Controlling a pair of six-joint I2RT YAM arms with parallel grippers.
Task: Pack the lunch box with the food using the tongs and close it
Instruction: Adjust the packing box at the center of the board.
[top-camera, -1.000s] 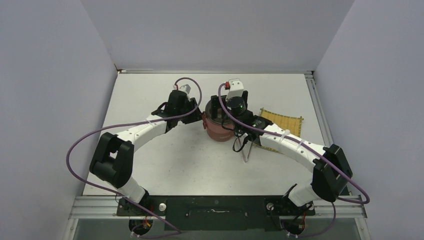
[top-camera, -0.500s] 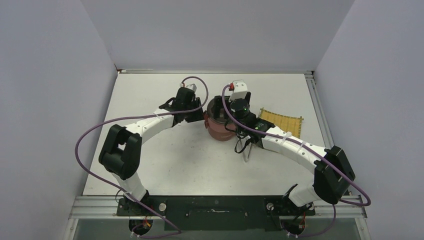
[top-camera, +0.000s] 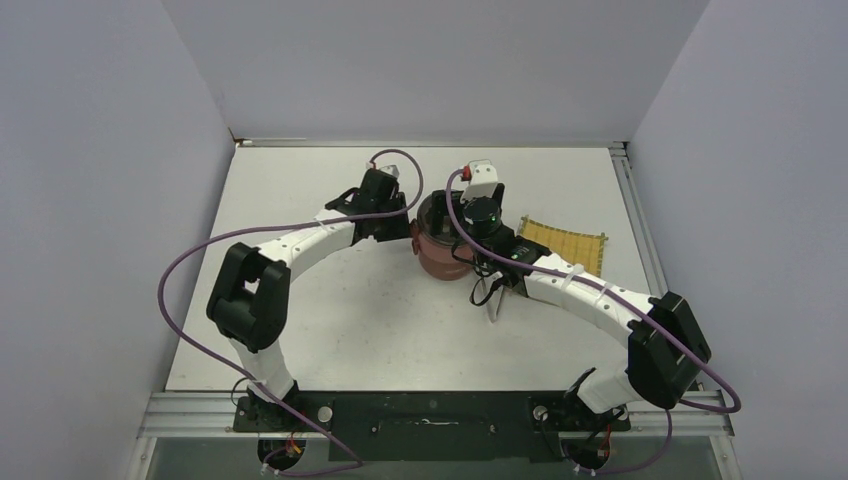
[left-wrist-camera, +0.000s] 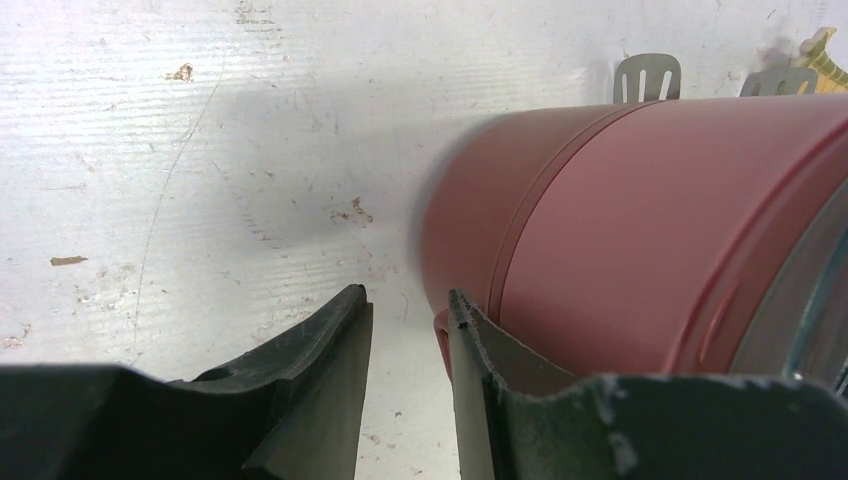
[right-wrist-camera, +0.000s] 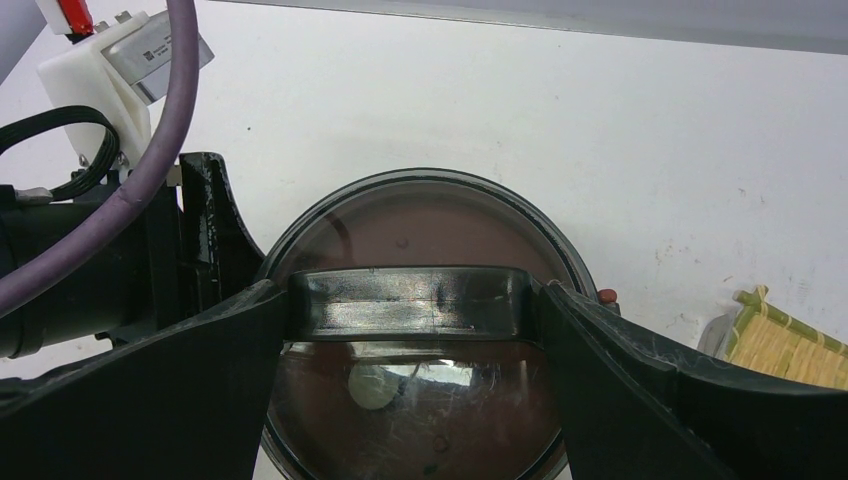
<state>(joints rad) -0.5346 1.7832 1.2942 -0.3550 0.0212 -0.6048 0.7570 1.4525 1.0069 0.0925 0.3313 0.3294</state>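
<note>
Steel tongs (top-camera: 492, 306): lying on the table by the right arm, in no grip; packing looks finished.
Lunch box (top-camera: 438, 258): mid-table, stacked, with a smoky clear lid (right-wrist-camera: 420, 225) on top and a pale ball (right-wrist-camera: 370, 385) showing beneath.
Left gripper (left-wrist-camera: 408, 300): fingers narrowly parted, grasping nothing, one against the box wall.
Right gripper (right-wrist-camera: 415, 300): fingers spread wide astride the lid handle (right-wrist-camera: 400, 312); whether they are squeezing it, I cannot tell.
Left to do: likely only securing the lid.
Room: mat (top-camera: 565, 245) close on the right; open table beyond, up to the back wall.
</note>
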